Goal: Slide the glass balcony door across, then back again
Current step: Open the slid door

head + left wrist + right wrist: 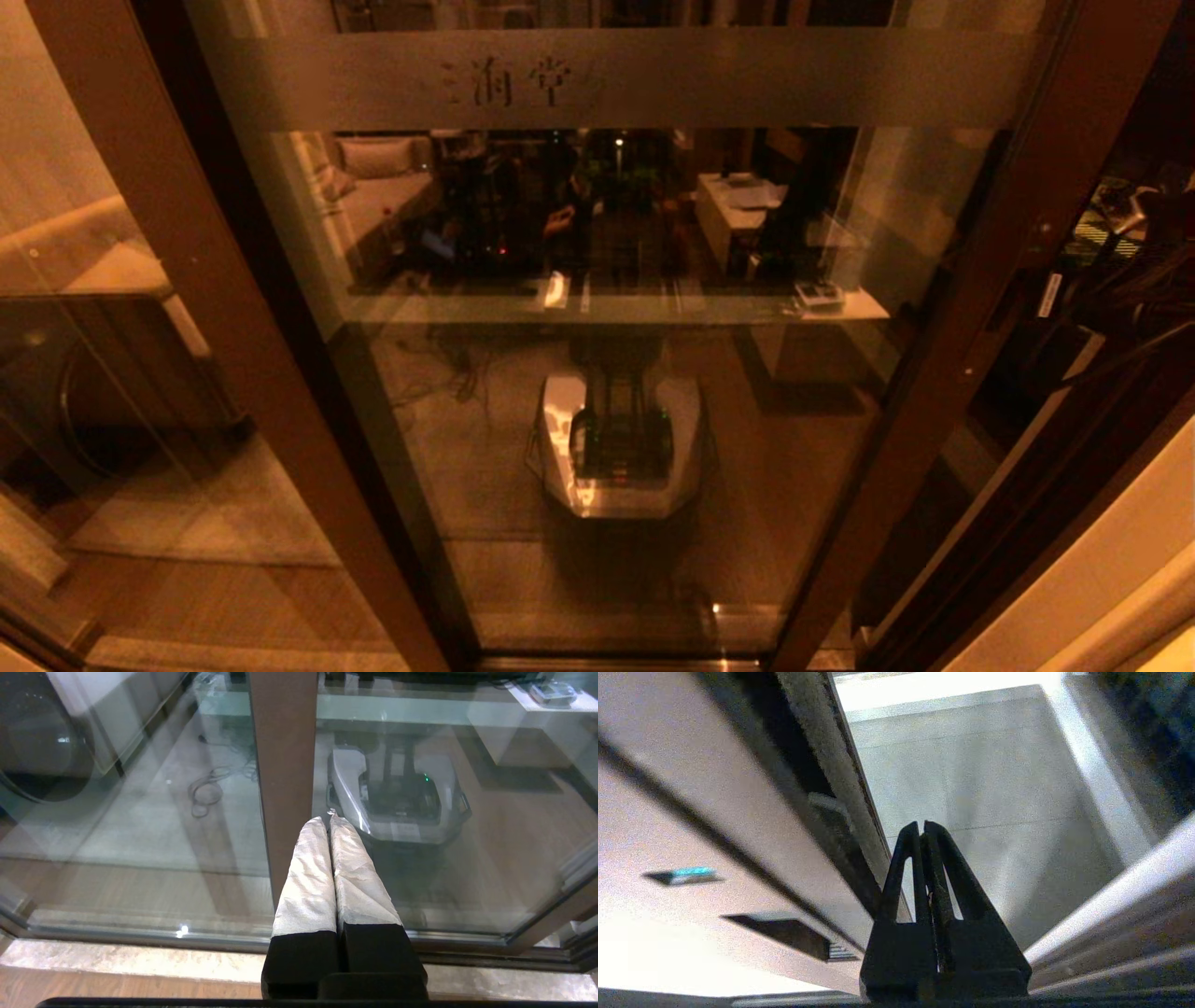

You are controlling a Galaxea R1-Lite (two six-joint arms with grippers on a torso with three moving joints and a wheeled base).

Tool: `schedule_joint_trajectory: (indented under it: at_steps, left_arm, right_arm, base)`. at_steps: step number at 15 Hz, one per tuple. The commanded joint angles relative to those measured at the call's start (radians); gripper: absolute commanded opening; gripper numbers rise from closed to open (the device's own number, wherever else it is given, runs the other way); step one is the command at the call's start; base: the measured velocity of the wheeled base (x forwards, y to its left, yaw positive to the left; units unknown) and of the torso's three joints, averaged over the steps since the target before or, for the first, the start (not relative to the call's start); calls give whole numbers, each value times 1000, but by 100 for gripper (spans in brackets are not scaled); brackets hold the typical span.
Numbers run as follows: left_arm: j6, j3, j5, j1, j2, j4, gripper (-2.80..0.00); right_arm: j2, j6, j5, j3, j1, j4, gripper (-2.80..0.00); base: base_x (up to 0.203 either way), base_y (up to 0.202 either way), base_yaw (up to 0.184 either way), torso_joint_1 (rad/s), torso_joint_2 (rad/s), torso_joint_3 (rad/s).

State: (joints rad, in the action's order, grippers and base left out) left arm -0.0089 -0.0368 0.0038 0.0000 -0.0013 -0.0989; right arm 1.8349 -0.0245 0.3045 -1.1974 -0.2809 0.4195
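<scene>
- Before the glass balcony door [597,392] (frosted band up top), left gripper [330,817] pressed together beside its brown frame.
- Right gripper [921,828], fingers together, near that door's edge.

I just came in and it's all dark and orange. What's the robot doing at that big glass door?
The robot stands right in front of the glass balcony door; you can see its reflection in the glass. Its left gripper, fingers shut, points at the door's brown frame, but I cannot tell if it touches. Its right gripper, also shut, is by the door's other edge, where a gap shows beside it. Neither is holding anything.
</scene>
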Motion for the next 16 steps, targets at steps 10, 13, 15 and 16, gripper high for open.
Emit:
schedule_joint_trajectory:
  at_steps: [10, 13, 15, 16]
  left_arm:
    - [0, 0, 1, 0, 0, 0, -280]
    - [0, 0, 1, 0, 0, -1, -280]
    - [-2, 0, 1, 0, 0, -1, -280]
    - [0, 0, 1, 0, 0, 1, -280]
  right_arm:
    - [-46, -28, -28, 44, 71, 4, -280]
    - [-46, -47, -31, 40, 88, 4, -280]
    - [-60, -59, -33, 45, 103, 4, -280]
    - [-59, -60, -33, 49, 103, 4, -280]
  base:
    - [0, 0, 0, 0, 0, 0]
    - [0, 0, 0, 0, 0, 0]
    - [0, 0, 0, 0, 0, 0]
    - [0, 0, 0, 0, 0, 0]
